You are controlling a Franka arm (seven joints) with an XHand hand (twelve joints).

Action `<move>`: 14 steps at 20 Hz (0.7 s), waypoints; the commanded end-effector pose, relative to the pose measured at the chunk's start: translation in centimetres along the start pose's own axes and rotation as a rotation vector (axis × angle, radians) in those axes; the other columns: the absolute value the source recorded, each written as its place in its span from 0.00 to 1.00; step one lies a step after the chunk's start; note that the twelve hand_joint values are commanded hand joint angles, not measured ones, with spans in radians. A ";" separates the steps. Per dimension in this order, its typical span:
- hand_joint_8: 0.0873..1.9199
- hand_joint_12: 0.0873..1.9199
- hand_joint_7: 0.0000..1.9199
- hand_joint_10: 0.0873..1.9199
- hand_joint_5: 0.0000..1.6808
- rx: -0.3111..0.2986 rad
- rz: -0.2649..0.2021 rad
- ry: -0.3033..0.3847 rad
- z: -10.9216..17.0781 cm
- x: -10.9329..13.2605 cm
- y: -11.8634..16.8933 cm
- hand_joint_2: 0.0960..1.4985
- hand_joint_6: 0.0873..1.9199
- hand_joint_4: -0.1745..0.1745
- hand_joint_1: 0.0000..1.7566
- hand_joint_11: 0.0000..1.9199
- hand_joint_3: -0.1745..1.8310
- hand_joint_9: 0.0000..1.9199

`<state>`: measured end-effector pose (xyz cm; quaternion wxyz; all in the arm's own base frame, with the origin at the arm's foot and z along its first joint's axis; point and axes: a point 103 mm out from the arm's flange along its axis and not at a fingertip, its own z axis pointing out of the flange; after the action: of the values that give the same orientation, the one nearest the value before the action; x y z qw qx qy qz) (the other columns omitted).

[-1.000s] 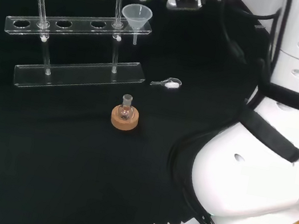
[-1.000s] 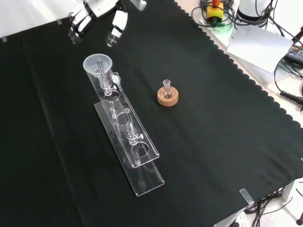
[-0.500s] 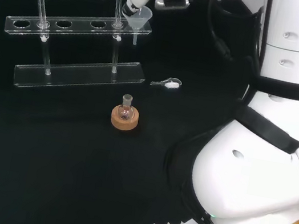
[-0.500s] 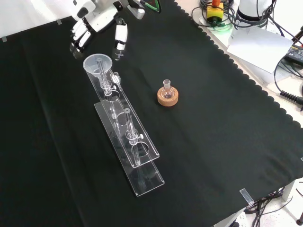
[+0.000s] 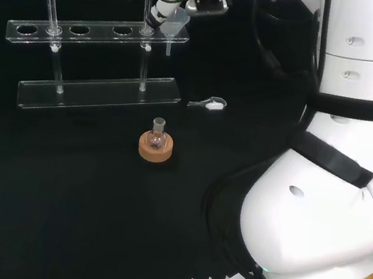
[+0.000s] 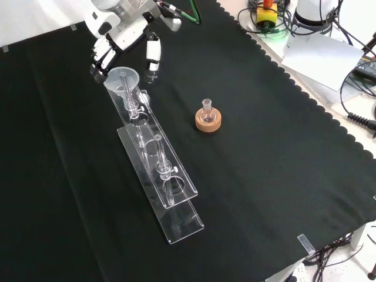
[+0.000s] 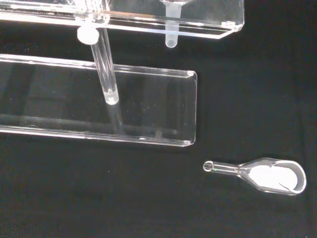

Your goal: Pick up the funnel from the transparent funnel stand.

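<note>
A small flask (image 5: 156,133) is seated upright in a cork ring (image 5: 155,147) on the black cloth (image 6: 264,153). A clear scoop (image 7: 267,174) holding white powder is laid flat on the cloth nearby.

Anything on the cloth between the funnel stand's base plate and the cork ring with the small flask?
No. In the front view, bare black cloth separates the funnel stand from the cork ring; the head view agrees. The small glass scoop lies off to one side.

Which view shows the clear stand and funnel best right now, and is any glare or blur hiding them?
Front view: funnel rim reads pale against the black cloth, robot hand sharp. Head view: the robot hand covers much of the funnel. Wrist view: funnel stand edges catch light, no strong glare; the scoop is crisp.
</note>
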<state>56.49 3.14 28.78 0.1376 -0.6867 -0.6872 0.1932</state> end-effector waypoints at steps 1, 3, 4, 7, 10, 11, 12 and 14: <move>0.26 0.76 0.00 0.38 0.08 0.010 0.004 -0.027 0.2 -0.2 0.2 0.50 0.00 0.27 0.38 0.13 0.17 0.14; 0.25 0.75 0.00 0.39 0.08 0.016 0.007 -0.037 0.1 -0.3 0.3 0.50 0.00 0.27 0.39 0.14 0.18 0.13; 0.24 0.75 0.00 0.39 0.08 0.017 0.009 -0.035 0.0 -0.5 0.3 0.50 0.00 0.27 0.40 0.14 0.18 0.13; 0.22 0.74 0.00 0.39 0.07 0.013 0.009 -0.051 0.0 -0.6 0.4 0.48 0.00 0.26 0.42 0.15 0.19 0.12; 0.20 0.74 0.00 0.40 0.07 0.017 0.006 -0.056 0.3 -0.5 0.6 0.46 0.00 0.26 0.44 0.15 0.23 0.11; 0.20 0.74 0.00 0.40 0.07 0.020 0.005 -0.058 0.4 -0.5 0.7 0.45 0.00 0.26 0.44 0.15 0.25 0.11; 0.20 0.74 0.00 0.40 0.07 0.022 0.004 -0.057 0.5 -0.5 0.8 0.44 0.00 0.26 0.44 0.15 0.26 0.11; 0.20 0.74 0.00 0.40 0.07 0.028 0.005 -0.059 0.6 -0.5 1.0 0.43 0.00 0.26 0.44 0.16 0.28 0.11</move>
<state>56.97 2.58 28.13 0.1252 -0.6816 -0.6867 0.2193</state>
